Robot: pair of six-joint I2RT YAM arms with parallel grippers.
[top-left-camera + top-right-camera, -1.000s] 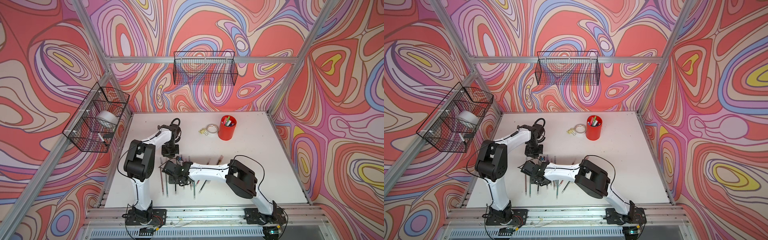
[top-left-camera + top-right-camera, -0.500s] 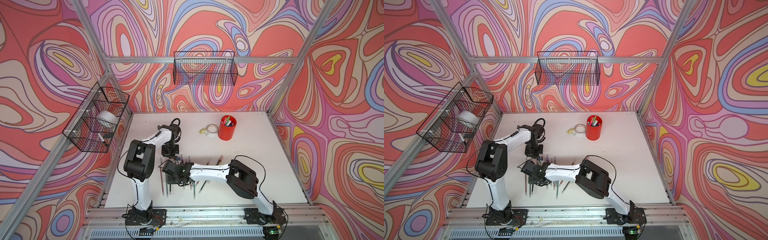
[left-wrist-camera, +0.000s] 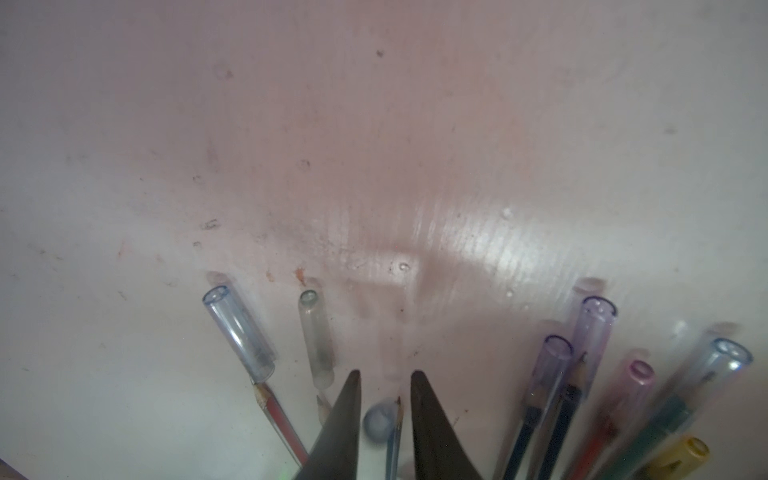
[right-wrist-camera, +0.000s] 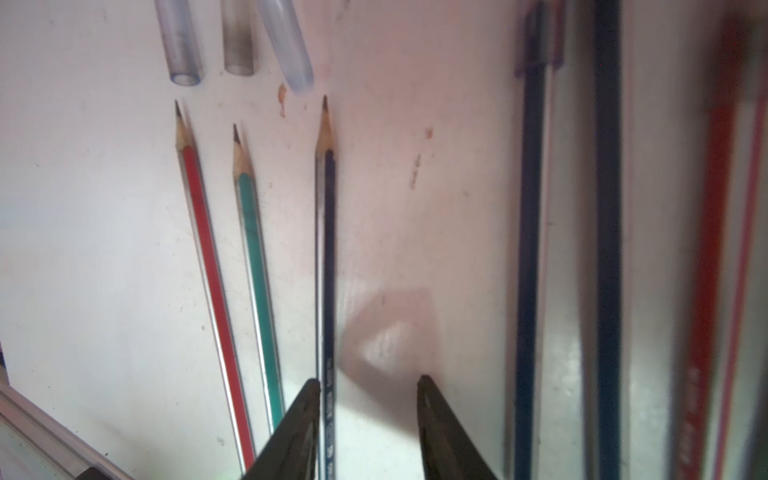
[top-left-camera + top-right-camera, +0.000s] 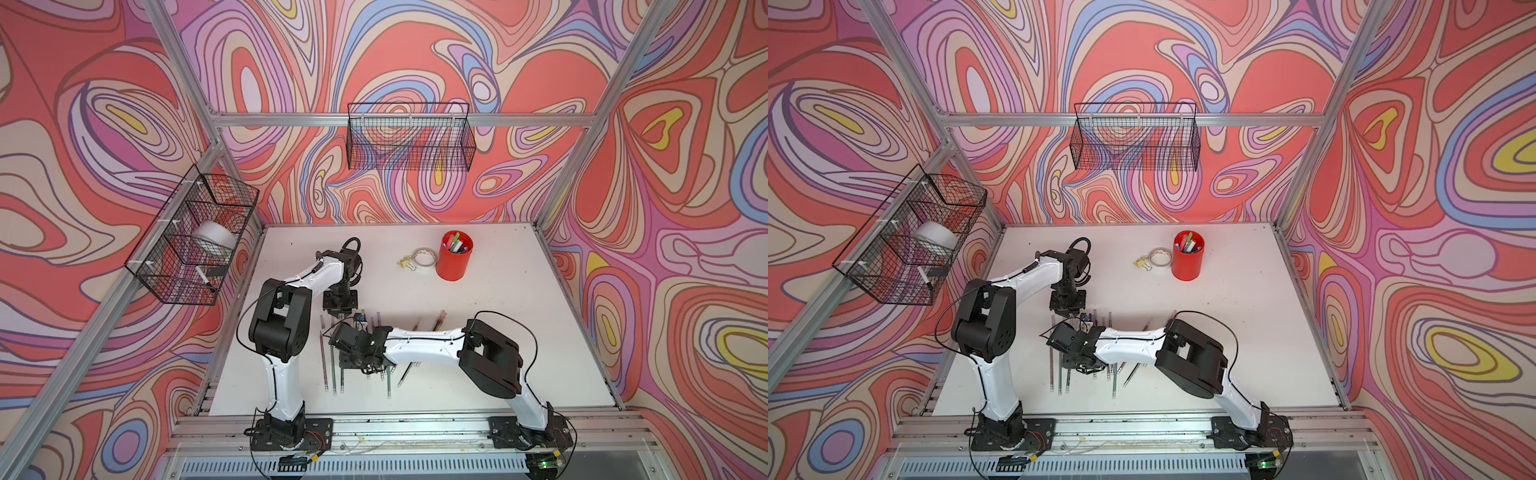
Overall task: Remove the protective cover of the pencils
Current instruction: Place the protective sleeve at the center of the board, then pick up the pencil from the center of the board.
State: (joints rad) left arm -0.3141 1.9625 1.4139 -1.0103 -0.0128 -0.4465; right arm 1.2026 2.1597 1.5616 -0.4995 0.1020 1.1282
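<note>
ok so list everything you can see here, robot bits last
table: one, white, cell floor
bare pencils: three, red, green, dark, side by side mid-table
loose caps: three, clear, just beyond those tips
capped pencils: several, dark, red, green, yellow, beside them
cup: one, red, far side of table
markers: several, mixed colours, inside cup
tape roll: one, pale, beside cup
clips: yellow, count unclear, beside tape
wire baskets: two, black, back wall and wall by left arm
white roll: one, in side basket
left arm: one, white-black, jaws apart astride a bare pencil tip
right arm: one, white-black, jaws apart beside the dark pencil
</note>
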